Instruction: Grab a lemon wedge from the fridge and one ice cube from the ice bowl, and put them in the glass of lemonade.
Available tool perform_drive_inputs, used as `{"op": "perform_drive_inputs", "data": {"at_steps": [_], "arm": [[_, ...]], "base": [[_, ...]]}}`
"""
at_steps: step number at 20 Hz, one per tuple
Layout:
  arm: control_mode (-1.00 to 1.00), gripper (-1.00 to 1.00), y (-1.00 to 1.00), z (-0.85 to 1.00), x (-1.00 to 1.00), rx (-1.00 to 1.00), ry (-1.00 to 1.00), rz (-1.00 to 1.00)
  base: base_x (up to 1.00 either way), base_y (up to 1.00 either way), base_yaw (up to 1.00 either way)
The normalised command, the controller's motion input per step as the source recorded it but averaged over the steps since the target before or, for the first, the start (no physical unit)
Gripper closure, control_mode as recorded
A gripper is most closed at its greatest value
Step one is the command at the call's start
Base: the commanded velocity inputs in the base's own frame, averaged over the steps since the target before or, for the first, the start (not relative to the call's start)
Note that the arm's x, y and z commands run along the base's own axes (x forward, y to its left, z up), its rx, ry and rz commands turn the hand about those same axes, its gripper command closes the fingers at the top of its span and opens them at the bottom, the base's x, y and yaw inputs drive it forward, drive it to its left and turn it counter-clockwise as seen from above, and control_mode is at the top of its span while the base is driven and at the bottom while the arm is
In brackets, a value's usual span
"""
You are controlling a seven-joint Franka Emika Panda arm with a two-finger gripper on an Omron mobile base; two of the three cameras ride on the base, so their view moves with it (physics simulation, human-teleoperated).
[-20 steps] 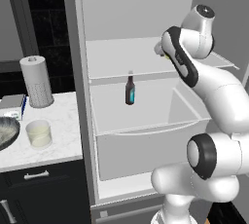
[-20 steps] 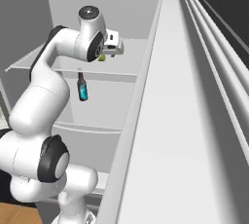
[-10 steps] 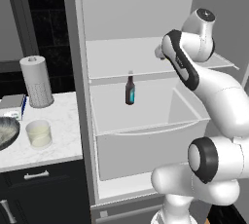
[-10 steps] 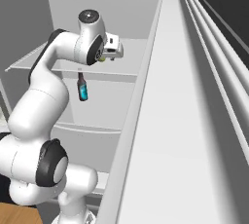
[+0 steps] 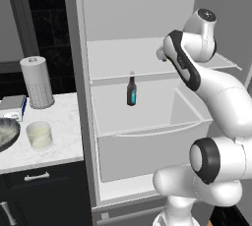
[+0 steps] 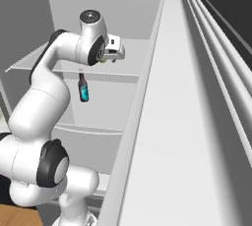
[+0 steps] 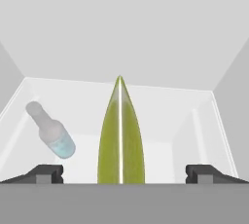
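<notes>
The fridge (image 5: 74, 72) stands open with its white shelves showing. My gripper (image 7: 124, 173) is open over the upper glass shelf (image 5: 123, 63). The yellow-green lemon wedge (image 7: 120, 140) lies on that shelf, right between the two fingertips (image 7: 46, 173), and neither touches it. From the right, the gripper (image 6: 110, 57) hangs just above the wedge (image 6: 103, 61). The glass of lemonade (image 5: 39, 135) stands on the marble counter left of the fridge. The ice bowl (image 5: 7, 134) sits beside it, cut by the left edge.
A dark bottle with a blue label (image 5: 131, 90) stands on the shelf below, also seen through the glass as the bottle (image 7: 51, 133). A white paper-towel roll (image 5: 37, 82) stands behind the glass. The open fridge door (image 6: 167, 136) rises close on the arm's right.
The hand has sunk slightly toward the upper shelf. Its jaws have stayed open.
</notes>
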Motion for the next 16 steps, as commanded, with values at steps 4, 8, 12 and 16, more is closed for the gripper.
{"op": "perform_drive_inputs", "data": {"at_steps": [4, 8, 12, 16], "arm": [[-1.00, -1.00, 0.00, 0.00, 0.01, 0.00, 0.06, 0.00], [-1.00, 1.00, 0.00, -0.01, 0.00, 0.00, 0.05, 0.00], [-1.00, 1.00, 0.00, 0.00, 0.00, 0.00, 0.00, 0.00], [-1.00, 1.00, 0.00, 0.00, -0.05, 0.00, 0.00, 0.00]], "base": [[0.00, 0.00, 0.00], [0.00, 0.00, 0.00], [0.00, 0.00, 0.00], [0.00, 0.00, 0.00]]}}
